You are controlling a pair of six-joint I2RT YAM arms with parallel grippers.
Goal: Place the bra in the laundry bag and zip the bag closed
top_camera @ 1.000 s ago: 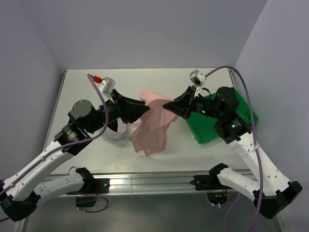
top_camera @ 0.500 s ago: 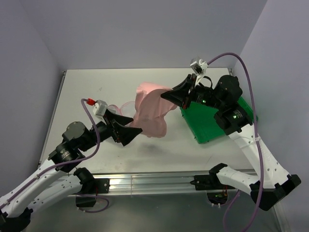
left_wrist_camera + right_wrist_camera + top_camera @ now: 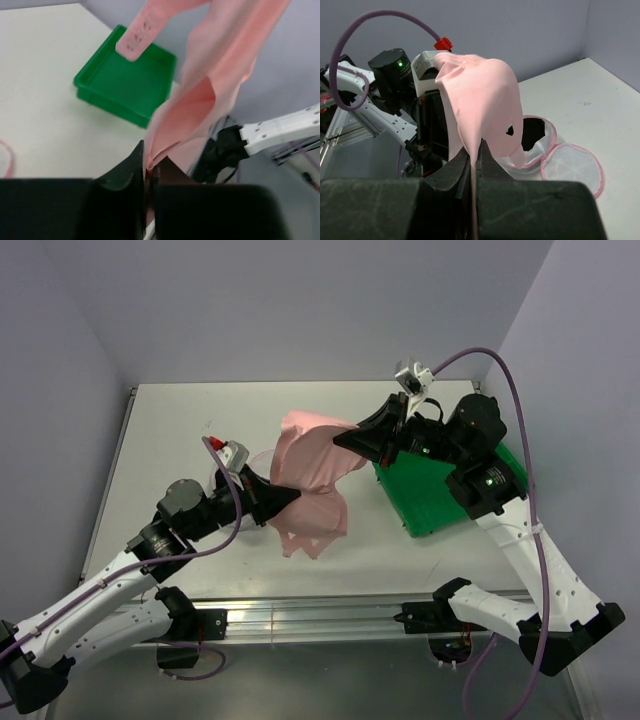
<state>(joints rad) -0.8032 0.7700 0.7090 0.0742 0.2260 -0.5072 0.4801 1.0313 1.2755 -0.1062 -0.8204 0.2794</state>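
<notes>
Left jaws first: the left gripper [image 3: 149,172] is pinched shut on a lower fold of the bra [image 3: 312,478]. Behind it on the table [image 3: 170,430], the right wrist view shows the laundry bag [image 3: 542,147] lying unzipped, its round lid [image 3: 572,169] flipped flat beside it. The bra is not in it. The garment hangs in the air between the two arms, above the table's middle. The right gripper [image 3: 475,150] is clamped on its upper edge, holding it high. At the far right sits the green tray [image 3: 440,502], apart from the bra. Half a second earlier the left jaws stood wide open, lower and clear of the fabric; the right grip is unchanged.
</notes>
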